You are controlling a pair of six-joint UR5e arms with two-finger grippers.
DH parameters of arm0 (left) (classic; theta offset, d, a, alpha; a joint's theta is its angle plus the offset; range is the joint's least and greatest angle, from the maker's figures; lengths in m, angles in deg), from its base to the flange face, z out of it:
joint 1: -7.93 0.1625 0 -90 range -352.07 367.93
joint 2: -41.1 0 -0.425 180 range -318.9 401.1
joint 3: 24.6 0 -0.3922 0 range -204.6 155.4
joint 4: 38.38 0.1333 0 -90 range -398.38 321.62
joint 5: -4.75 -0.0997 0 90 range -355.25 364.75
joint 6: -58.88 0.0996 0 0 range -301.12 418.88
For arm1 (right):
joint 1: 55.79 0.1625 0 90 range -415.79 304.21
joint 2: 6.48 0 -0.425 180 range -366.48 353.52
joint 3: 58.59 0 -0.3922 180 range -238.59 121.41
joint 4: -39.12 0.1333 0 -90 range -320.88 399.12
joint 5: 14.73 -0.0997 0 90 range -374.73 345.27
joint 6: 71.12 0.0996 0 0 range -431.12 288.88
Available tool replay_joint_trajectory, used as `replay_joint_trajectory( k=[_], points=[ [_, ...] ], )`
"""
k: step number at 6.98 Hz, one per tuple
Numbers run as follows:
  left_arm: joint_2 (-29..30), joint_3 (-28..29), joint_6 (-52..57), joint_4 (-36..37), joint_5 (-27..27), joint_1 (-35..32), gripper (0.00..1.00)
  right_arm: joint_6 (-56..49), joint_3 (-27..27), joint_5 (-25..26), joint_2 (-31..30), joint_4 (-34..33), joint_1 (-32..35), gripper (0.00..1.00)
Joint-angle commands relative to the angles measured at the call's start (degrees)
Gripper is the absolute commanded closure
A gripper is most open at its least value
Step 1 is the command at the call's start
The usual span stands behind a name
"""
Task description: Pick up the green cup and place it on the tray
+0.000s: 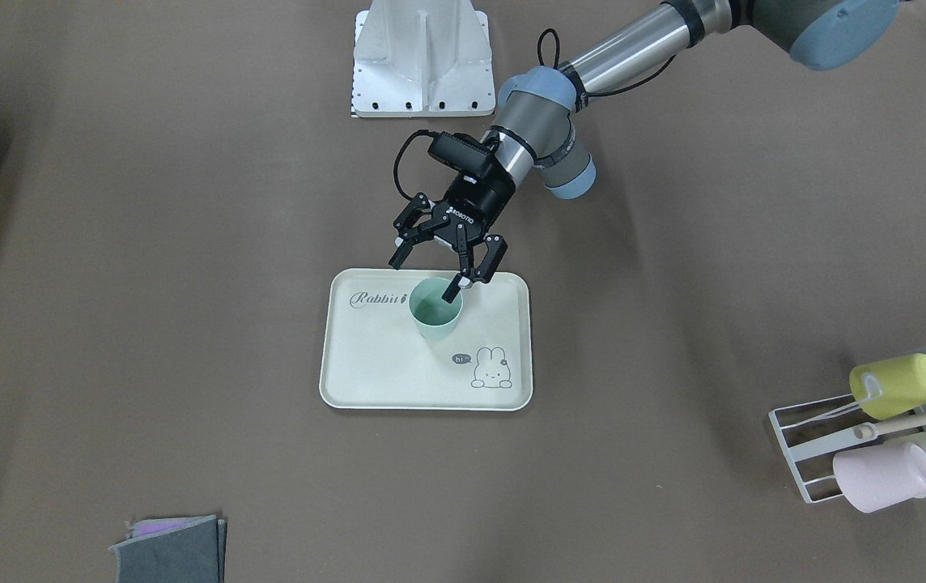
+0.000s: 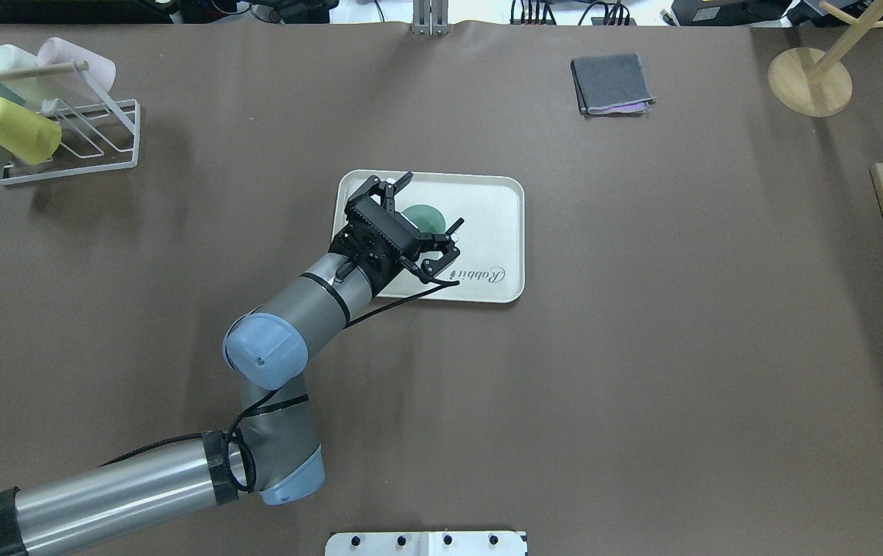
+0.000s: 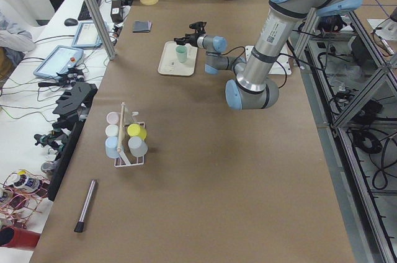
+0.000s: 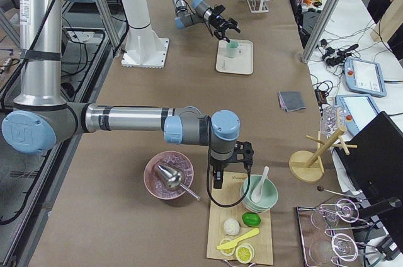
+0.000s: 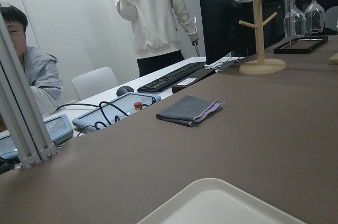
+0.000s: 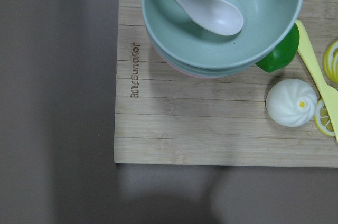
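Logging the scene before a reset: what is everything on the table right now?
green cup: one, teal-green, upright on the tray
tray: one, cream, mid-table
cup rack: one, white wire, robot's left end, holding cups
folded cloth: one, grey, operators' edge
wooden board: one, tan, robot's right end
bowl stack: one, mint over pink, on board, white spoon inside
bun: one, white, on board
pink bowl: one, beside board
left gripper: black, open, at the cup
right gripper: black, above board

Lettering on tray, gripper and board

The tray [image 1: 398, 364] carried "Rabbit" in grey script and a small "hi" bubble. The left gripper [image 1: 424, 279] had white "ROBOTIQ" on its black body. The wooden board [image 6: 211, 134] bore a burnt-in brand word, not surely legible.
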Motion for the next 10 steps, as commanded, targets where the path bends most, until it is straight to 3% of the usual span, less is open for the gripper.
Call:
replay_joint_trajectory(
  k=[1,3,5,7,10],
  points=[
    [-4.7,-11.2,-6.3,13.0,8.2,-7.2,0.02,0.0,-0.1,0.0,0.0,0.1,0.0,0.0],
    [-9.1,-14.4,-14.3,20.3,26.8,-20.1,0.02,0.0,-0.1,0.0,0.0,0.0,-0.1,0.0],
    [-12.2,-15.2,-16.1,28.3,40.6,-32.3,0.02,0.0,-0.1,0.0,0.0,0.0,0.0,0.0],
    [-16.0,-15.4,-19.9,33.7,51.7,-39.8,0.02,0.0,-0.1,0.0,0.0,0.0,0.0,0.0],
    [-24.6,-15.2,-20.7,42.3,74.9,-55.2,0.02,0.0,-0.1,0.0,0.0,0.0,0.0,0.0]
  ],
)
